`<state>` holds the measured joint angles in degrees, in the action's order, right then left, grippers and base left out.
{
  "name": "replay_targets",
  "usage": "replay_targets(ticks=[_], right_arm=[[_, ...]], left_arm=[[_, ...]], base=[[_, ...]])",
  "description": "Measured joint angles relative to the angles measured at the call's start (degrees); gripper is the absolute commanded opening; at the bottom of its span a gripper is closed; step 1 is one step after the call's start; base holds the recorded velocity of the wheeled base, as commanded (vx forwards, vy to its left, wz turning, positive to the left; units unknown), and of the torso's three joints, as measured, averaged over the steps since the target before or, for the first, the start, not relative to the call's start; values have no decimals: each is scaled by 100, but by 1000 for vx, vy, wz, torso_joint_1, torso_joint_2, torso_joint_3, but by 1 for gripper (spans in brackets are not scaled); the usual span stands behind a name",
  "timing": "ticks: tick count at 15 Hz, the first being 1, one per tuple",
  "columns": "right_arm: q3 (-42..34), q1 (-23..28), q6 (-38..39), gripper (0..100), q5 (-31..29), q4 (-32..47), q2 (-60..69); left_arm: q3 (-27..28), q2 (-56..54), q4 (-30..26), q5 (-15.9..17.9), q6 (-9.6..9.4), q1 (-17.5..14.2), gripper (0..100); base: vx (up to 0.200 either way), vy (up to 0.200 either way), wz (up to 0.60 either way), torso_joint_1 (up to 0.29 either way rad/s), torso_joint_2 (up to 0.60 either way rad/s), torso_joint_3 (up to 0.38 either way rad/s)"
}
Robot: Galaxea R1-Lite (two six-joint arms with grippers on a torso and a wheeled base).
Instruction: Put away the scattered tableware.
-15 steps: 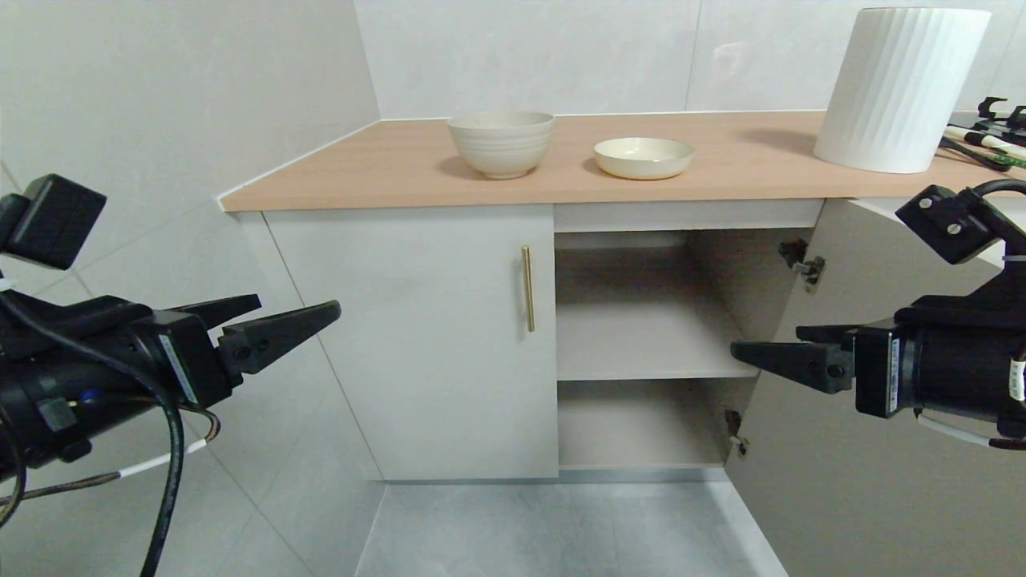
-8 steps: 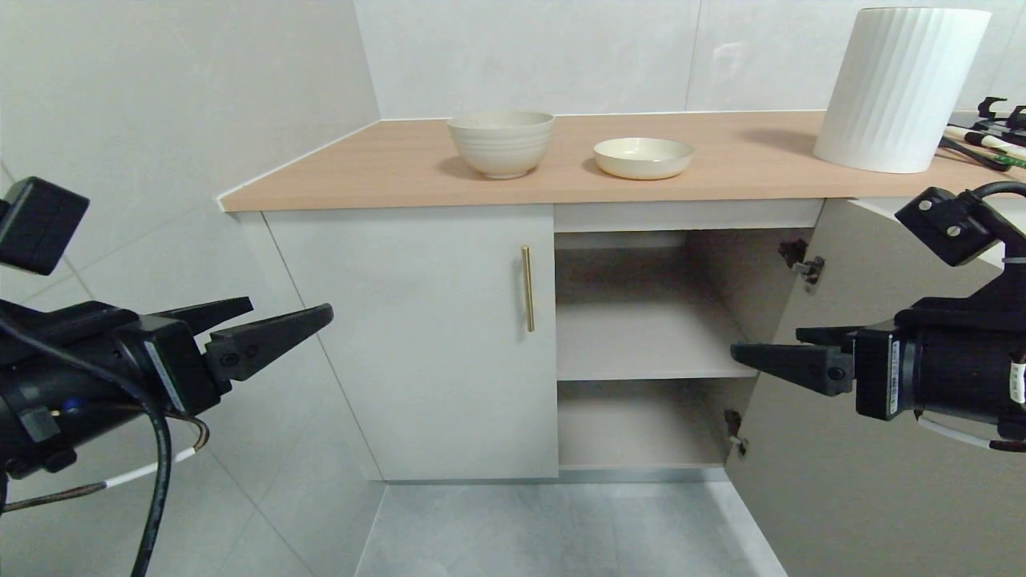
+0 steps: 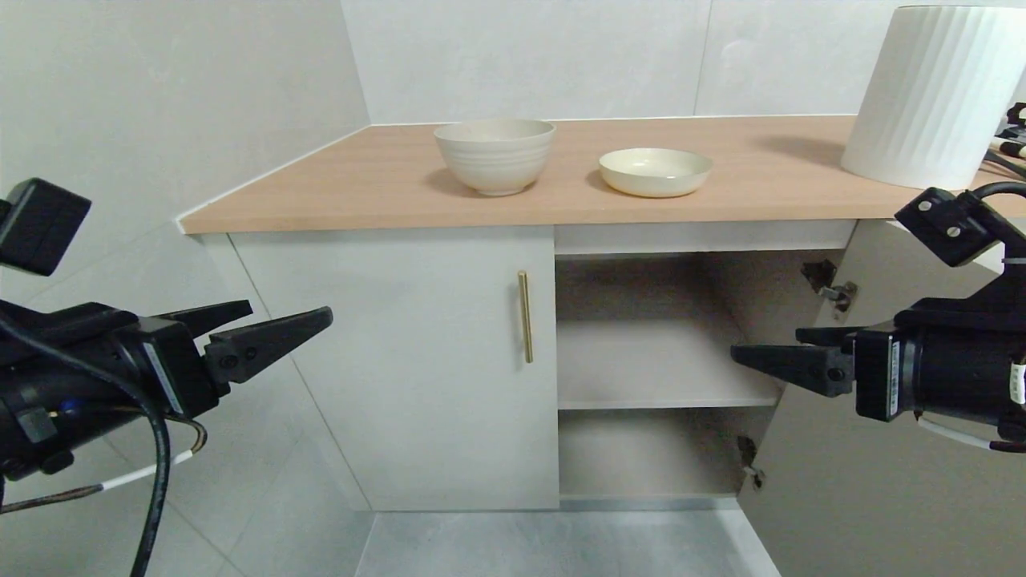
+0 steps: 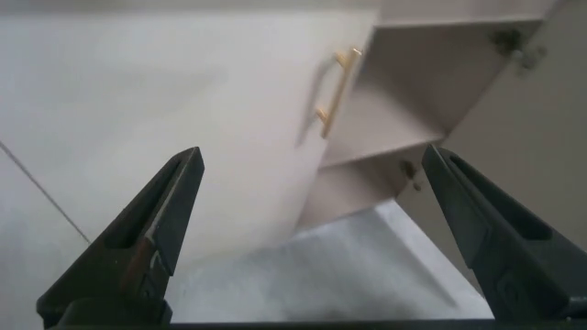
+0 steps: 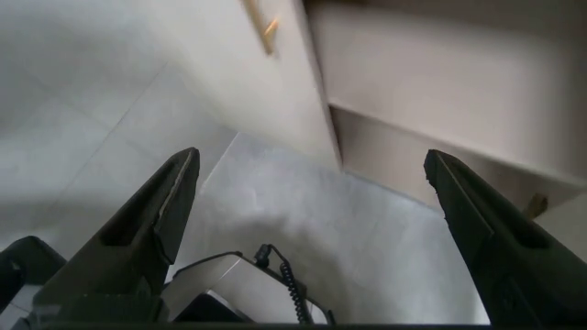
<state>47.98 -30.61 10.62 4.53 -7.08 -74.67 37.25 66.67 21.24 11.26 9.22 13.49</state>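
Head view: left tool (image 3: 290,311) hangs off the cabinet's left side at about handle height, jaws spread wide, nothing between them. Right tool (image 3: 765,343) sits in front of the open compartment, level with the shelf (image 3: 657,377), jaws equally wide and holding nothing. Between the tools, the closed door (image 3: 401,361) carries a brass handle (image 3: 524,316); the open door (image 3: 842,481) swings out on the right. On the wooden surface (image 3: 337,192) above, the ribbed bowl (image 3: 494,155) stands upright near the front edge. The shallow dish (image 3: 656,171) lies near it toward the right end, not touching. A white ribbed cylinder (image 3: 934,96) stands at the right end.
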Motion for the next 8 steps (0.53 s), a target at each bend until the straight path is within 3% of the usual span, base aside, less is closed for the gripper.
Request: replay_targets(ticks=[5, 8], right_arm=[[-28, -108, 0, 100, 4, 62, 24], [-57, -137, -2, 100, 48, 162, 124]], left_arm=[[1, 4, -2, -2, 0, -5, 100], [-2, 9, 16, -10, 13, -10, 100]], base=[[200, 0, 0, 0, 1, 2], [0, 0, 0, 0, 0, 0]])
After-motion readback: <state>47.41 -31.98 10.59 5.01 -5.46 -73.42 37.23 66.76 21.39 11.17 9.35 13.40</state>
